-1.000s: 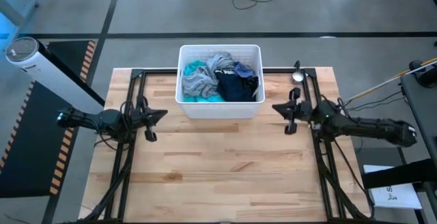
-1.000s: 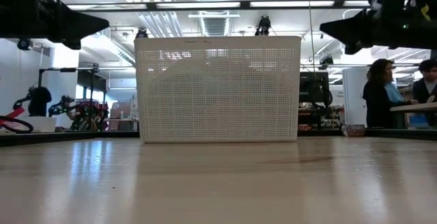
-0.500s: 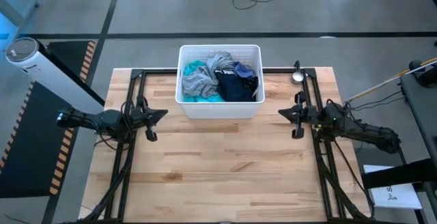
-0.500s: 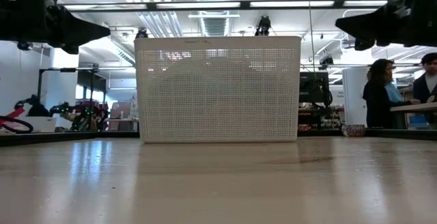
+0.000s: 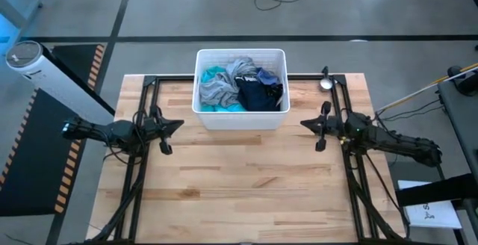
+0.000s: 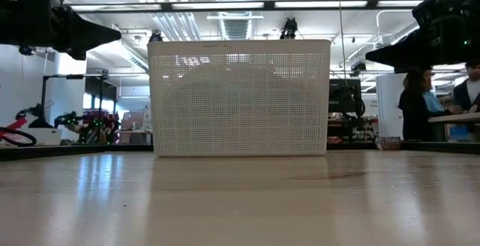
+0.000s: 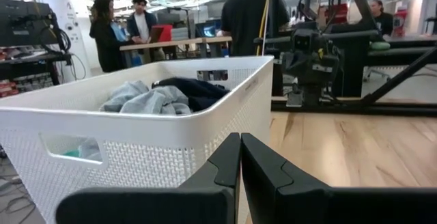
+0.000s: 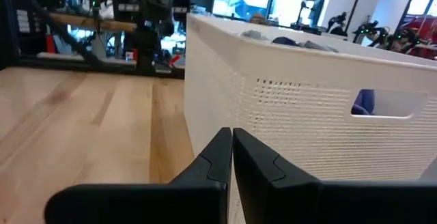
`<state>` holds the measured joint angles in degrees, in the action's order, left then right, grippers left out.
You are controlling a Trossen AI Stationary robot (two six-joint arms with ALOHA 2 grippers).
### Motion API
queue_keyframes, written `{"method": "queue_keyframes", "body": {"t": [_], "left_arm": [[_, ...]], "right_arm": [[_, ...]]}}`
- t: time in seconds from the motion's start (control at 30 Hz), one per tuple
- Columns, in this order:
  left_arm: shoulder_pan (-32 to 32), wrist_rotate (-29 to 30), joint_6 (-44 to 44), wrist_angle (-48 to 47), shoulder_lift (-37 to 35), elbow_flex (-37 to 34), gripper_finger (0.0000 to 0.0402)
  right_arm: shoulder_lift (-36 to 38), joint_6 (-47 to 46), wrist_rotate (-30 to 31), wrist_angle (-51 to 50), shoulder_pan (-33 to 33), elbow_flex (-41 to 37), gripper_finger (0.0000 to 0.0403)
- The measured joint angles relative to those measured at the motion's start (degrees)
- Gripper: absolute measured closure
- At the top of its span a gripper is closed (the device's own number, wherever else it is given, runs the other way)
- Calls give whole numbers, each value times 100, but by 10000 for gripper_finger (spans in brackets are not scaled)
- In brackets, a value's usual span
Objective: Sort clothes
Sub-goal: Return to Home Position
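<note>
Nearest the camera the bench [image 5: 239, 193] is just bare boards, with no garment on it that I can see. Midway back, the left gripper [image 5: 177, 124] hangs by the left edge and the right gripper [image 5: 305, 123] by the right edge. They point inward at each other, just in front of the bin's near corners. Both claws are clenched on nothing: each wrist view shows its own fingers pressed together, left fingers [image 7: 218, 164] and right fingers [image 8: 215, 157] alike. At the middle of the far edge sits the white bin [image 5: 239, 119], and the clothes [image 5: 239, 87] are all piled inside it, teal underneath, grey on top, navy toward the right.

So the sorting looks not yet begun to me and the first pick is still to come. To do it well I'd open the jaws above the pile, stay off the bin wall and lift out one garment at a time.

View differences: only the high view shows the whole pile. The low view gets nothing but the bin's perforated front wall — clothes hidden — plus people [image 6: 416, 100] in the room behind. The left wrist view catches grey and navy fabric poking over the rim. The right wrist view shows a bit of blue through the handle slot [image 8: 382, 103].
</note>
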<state>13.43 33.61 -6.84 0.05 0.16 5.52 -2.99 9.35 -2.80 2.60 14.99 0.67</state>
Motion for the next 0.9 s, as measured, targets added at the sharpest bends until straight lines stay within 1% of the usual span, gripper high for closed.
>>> {"method": "queue_keyframes", "body": {"t": [0.33, 0.53, 0.7, 0.73, 0.83, 0.9], "left_arm": [[-3, -2, -9, -30, 11, -7, 402], [-3, -31, 6, -28, 34, -7, 402], [-2, -864, 198, -170, 15, -7, 402], [-2, -959, 240, -226, 7, -7, 402], [-7, -925, 348, -547, -9, -22, 402], [-20, -897, 340, -464, -13, -50, 402]], "right_arm": [[-185, -7, 3, -156, -1, -2, 403], [-224, -473, 0, -156, -1, -2, 403], [-244, -482, -1, -163, -1, -2, 403], [-244, -479, 0, -165, -1, -2, 403], [-242, -483, -1, -161, -1, -2, 403], [-242, -480, -3, -159, -1, -3, 403]]}}
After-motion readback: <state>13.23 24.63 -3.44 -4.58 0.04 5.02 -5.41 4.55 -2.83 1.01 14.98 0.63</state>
